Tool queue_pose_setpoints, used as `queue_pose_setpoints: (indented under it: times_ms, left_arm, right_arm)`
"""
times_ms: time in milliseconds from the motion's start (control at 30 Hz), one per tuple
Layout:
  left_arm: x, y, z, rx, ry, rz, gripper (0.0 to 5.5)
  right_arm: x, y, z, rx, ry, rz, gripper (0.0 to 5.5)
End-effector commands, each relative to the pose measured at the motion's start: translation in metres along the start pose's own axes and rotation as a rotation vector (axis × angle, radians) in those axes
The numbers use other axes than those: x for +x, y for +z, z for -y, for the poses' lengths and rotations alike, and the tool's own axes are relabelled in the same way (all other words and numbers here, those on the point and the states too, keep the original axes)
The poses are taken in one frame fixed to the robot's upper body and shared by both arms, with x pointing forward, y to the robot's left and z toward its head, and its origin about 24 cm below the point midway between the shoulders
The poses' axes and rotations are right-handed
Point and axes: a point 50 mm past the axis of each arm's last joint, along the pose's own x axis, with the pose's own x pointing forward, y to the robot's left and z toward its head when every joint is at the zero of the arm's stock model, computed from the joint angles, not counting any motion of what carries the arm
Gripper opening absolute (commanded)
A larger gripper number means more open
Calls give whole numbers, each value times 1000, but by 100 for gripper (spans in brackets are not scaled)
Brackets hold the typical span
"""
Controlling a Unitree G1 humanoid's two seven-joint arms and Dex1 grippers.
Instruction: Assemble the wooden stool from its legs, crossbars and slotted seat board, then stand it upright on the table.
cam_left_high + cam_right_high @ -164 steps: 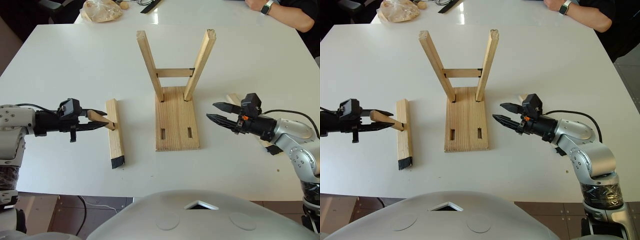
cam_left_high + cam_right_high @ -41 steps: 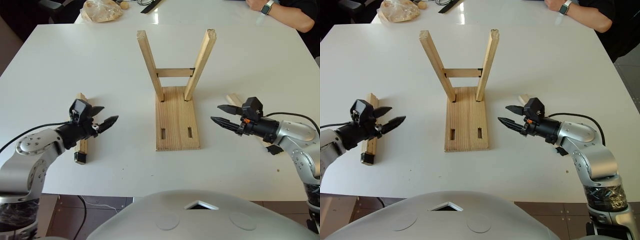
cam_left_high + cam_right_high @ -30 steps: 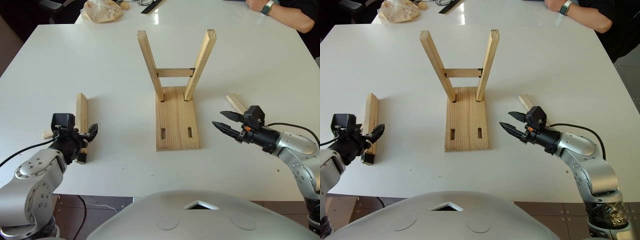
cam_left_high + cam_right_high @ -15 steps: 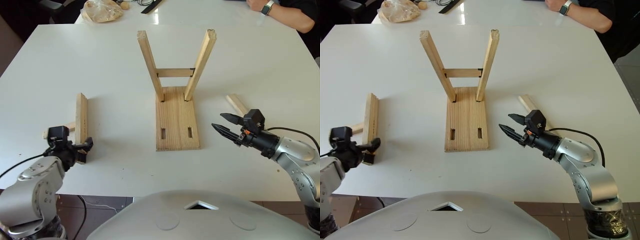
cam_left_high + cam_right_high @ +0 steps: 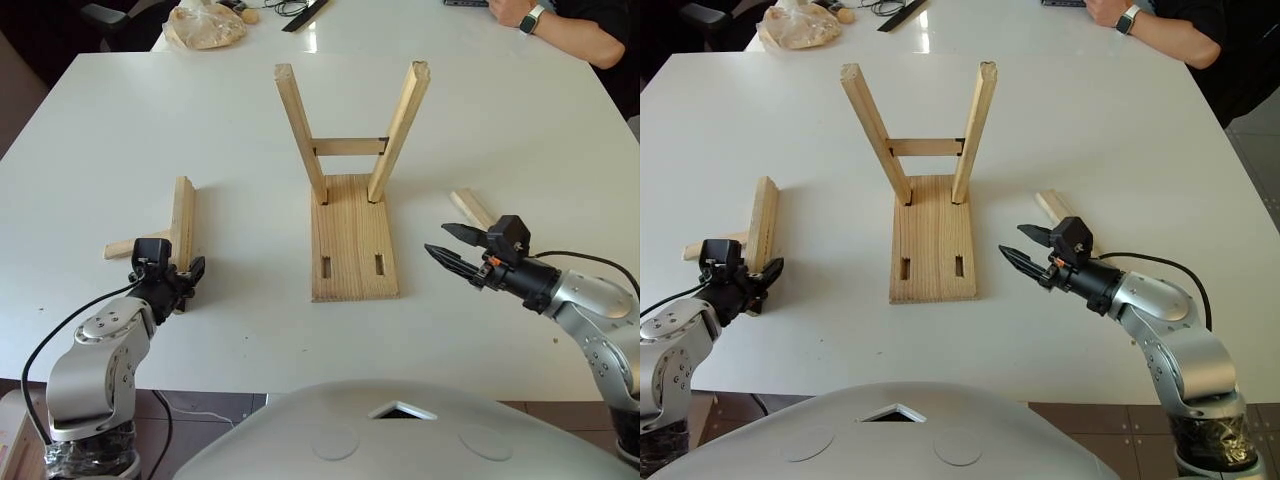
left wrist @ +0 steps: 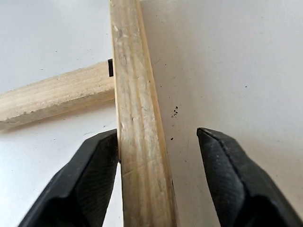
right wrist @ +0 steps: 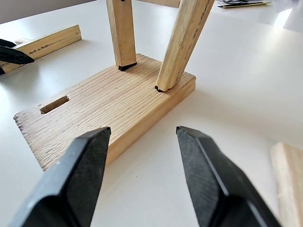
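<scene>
We judge the stool about half built. The seat board (image 5: 352, 240) lies flat at the middle of the white table (image 5: 120, 130). Two upright legs (image 5: 300, 132) stand in its far slots, leaning apart and tied by a crossbar (image 5: 348, 146), while the two near slots (image 5: 326, 266) are bare. The second pair is not yet joined. The left loose leg (image 5: 181, 222) lies towards the table's left edge with a second crossbar (image 5: 128, 247) stuck into its side. The right loose leg (image 5: 472, 209) lies towards the right edge, well apart from it. Our left gripper (image 6: 157, 135) sits low at the near end of the left loose leg. Its fingers are parted astride the wood, one pad (image 6: 97, 179) close against it and the other clear, so nothing is clamped. Our right gripper (image 5: 438, 239) hovers part open and empty just beside the seat board's right long side. As we see it, what remains is to join the two loose legs through the second crossbar, seat them in the near slots, and turn the stool onto its feet. The tabletop is plain, glossy and lightly speckled. Past its far edge, a crumpled bag (image 5: 203, 22) and dark cables (image 5: 300, 10) lie on a further white surface.
</scene>
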Motion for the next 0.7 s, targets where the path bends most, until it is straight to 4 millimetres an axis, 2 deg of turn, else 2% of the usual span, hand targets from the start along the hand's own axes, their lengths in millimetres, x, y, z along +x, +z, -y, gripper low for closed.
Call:
queue_pose_setpoints:
  times_ms: [33, 267, 333, 367, 467, 567, 633, 700]
  left_arm:
    - [6, -16, -5, -40, 15, -83, 218]
    - [24, 34, -11, -26, 38, 111, 119]
    - [27, 62, -15, -45, 74, 247, 110]
    - [26, 82, -16, -62, 79, 352, 110]
    - [10, 143, -13, -48, 68, 671, 110]
    - [-17, 195, -4, 18, 76, 962, 110]
    - [-33, 217, 5, 96, 76, 1109, 110]
    - [-49, 231, 27, 241, 33, 1267, 110]
  right_arm:
    - [0, 2, 2, -14, 15, -14, 256]
    - [5, 4, 5, -25, 22, -8, 256]
    - [6, 7, 8, -34, 24, -2, 256]
    - [6, 8, 10, -39, 24, 1, 256]
    - [5, 15, 16, -60, 20, 18, 256]
    - [7, 39, 24, -65, 43, 110, 256]
    - [9, 59, 26, -61, 66, 193, 256]
    - [11, 84, 26, -60, 82, 296, 256]
